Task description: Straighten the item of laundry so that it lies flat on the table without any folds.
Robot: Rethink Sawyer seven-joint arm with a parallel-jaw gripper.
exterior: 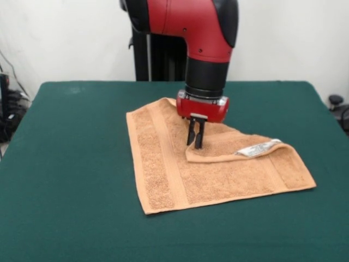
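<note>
The orange-tan towel lies on the dark green table near its middle. Its far right corner is folded over toward the centre, forming a flap with a white tag facing up. A flat woven band runs along the left side. My gripper hangs straight down from the red arm over the towel. Its black fingers are close together, and their tips sit at the left tip of the folded flap, pinching it at towel level.
The robot's black pedestal stands at the table's far edge. Dark cables and gear show off the table's left side, and a black object off its right side.
</note>
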